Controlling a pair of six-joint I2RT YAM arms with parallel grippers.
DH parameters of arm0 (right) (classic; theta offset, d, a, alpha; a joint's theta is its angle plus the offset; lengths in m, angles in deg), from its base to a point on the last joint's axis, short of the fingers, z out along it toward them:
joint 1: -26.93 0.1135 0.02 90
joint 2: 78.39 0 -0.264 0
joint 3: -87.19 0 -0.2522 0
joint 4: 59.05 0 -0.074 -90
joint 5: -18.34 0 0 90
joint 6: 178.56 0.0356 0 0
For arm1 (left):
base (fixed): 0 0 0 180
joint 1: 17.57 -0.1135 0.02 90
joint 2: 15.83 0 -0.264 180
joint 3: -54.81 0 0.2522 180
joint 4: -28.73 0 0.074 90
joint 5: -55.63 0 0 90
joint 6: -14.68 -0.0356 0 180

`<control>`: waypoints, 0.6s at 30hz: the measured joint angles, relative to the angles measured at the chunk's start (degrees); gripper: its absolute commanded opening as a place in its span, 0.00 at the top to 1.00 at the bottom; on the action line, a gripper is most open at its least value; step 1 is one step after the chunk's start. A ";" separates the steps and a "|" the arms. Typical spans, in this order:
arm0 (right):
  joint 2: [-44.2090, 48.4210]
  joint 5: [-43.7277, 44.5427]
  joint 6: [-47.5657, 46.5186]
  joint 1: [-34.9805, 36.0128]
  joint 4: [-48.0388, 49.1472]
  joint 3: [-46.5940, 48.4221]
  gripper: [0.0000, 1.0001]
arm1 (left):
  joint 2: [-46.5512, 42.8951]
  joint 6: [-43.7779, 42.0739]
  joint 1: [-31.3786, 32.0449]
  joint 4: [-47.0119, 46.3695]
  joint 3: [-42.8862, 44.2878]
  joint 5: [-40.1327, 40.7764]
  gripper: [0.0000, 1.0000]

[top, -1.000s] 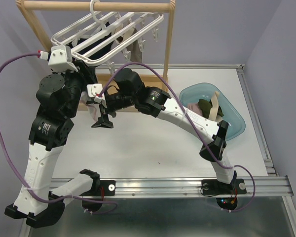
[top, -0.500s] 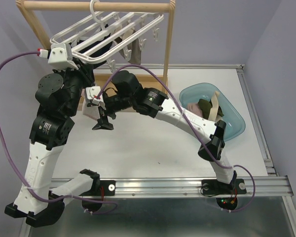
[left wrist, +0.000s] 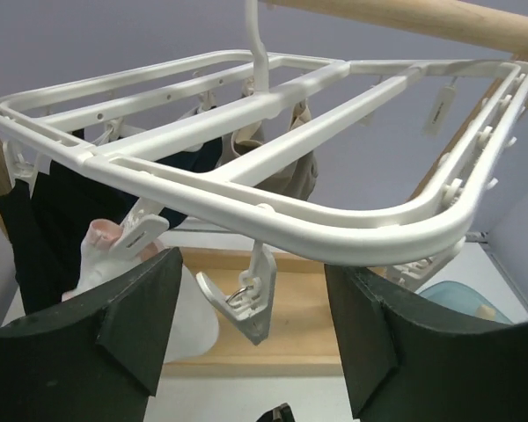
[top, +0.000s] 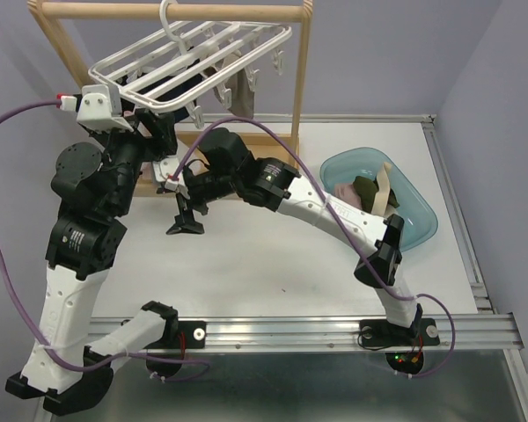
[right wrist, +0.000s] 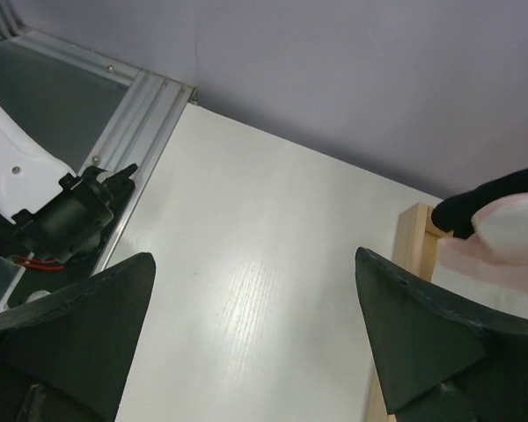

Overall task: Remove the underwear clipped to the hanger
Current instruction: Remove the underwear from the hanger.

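- The hanger [top: 213, 46] hangs tilted by its hook from the wooden rail [top: 114, 10] at the back left of the counter [top: 273, 255].
- Some of the underwear is clipped beneath the frame: a black piece [left wrist: 44, 220] on the left, a pale pink piece [left wrist: 97, 251] just beside it, and a beige piece [left wrist: 277, 167] further back.
- The left fingers [left wrist: 114, 343] are spread wide and hold nothing. They sit just under the frame's near rim, and a clip [left wrist: 251, 303] dangles between them.
- The right fingers [right wrist: 79, 334] are also released and empty. They point nearly level, high over bare counter near the stand's wooden base [right wrist: 414, 255], with pink cloth at the edge of that view.
- A blue basin [top: 418, 230] on the right side of the counter holds loose pieces [top: 363, 186] in pink, olive and cream, well apart from the hanger.
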 measured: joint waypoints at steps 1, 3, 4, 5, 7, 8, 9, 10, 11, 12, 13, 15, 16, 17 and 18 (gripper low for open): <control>0.37 0.15 -0.35 0.04 -0.04 -0.57 0.00 | -0.74 -0.22 0.00 -0.09 -0.52 -0.44 0.18; 1.81 0.74 -0.90 0.37 -0.42 -2.91 0.00 | -2.12 -0.68 0.02 0.09 -1.38 -1.73 0.17; 3.76 1.36 -1.33 0.61 -0.48 -5.95 0.00 | -2.75 -0.96 0.02 0.11 -1.66 -2.43 0.16; 4.85 1.55 -1.51 0.72 -1.09 -7.19 0.00 | -3.41 -1.20 0.02 0.37 -1.84 -3.13 0.16; 8.63 2.58 -2.71 0.72 -0.48 -13.09 0.00 | -5.01 -1.66 0.02 0.68 -2.05 -4.55 0.16; 10.27 2.86 -3.17 0.72 -1.07 -15.37 0.00 | -5.90 -1.84 0.02 0.66 -2.25 -5.22 0.15; 12.83 3.58 -4.15 0.68 -1.36 -18.80 0.00 | -6.75 -2.03 0.02 0.61 -2.69 -5.97 0.15; 14.36 3.96 -4.52 0.66 -1.18 -20.92 0.00 | -7.37 -2.08 0.02 0.55 -3.04 -6.25 0.15; 17.00 4.79 -5.22 0.59 -0.94 -24.37 0.00 | -8.37 -2.23 0.02 0.61 -3.91 -6.73 0.15; 18.99 5.27 -5.64 0.55 -1.03 -26.91 0.00 | -9.44 -2.32 0.02 0.79 -4.50 -7.04 0.15; 20.52 5.68 -5.97 0.50 -0.90 -28.89 0.00 | -10.36 -2.43 0.02 0.81 -4.96 -7.26 0.15; 24.96 6.51 -6.14 0.31 0.83 -34.99 0.00 | -12.59 -2.58 0.02 0.42 -6.29 -7.58 0.14; 26.82 6.91 -6.08 0.26 1.27 -37.64 0.00 | -13.62 -2.69 0.02 0.20 -7.19 -7.61 0.13; 28.37 7.63 -5.77 0.22 2.40 -40.15 0.00 | -14.56 -2.80 0.02 -0.26 -8.39 -7.56 0.12; 29.94 8.28 -5.20 0.22 4.15 -42.97 0.00 | -15.45 -2.86 0.02 -0.68 -9.70 -7.45 0.11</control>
